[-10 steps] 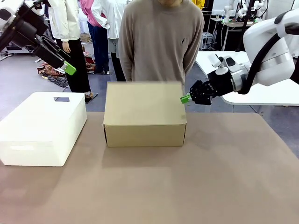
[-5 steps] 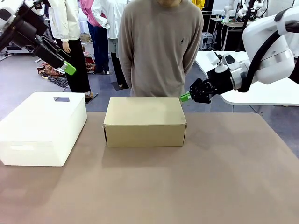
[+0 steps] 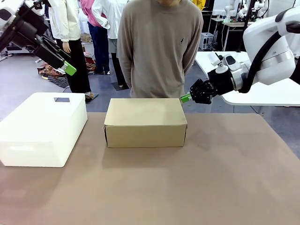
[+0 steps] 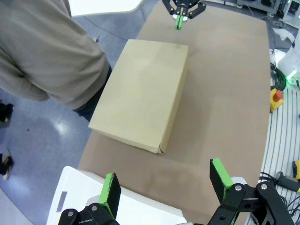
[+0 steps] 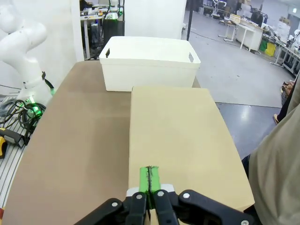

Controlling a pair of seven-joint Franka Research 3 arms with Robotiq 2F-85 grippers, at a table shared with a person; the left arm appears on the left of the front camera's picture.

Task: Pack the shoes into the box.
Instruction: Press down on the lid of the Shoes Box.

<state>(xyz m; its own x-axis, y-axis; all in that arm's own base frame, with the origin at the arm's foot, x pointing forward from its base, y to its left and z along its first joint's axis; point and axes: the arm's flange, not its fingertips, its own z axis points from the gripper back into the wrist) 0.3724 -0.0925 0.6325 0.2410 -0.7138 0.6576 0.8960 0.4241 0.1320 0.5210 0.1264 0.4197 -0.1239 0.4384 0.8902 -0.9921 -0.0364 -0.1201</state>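
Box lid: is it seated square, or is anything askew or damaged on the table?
Nothing stands out. The box sits closed and flat, lid flush, corners intact. The right gripper hovers shut by its far right corner; the white bin stands apart.

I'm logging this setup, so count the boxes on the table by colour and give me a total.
Tan cardboard box: 1
White box: 1
Total: 2
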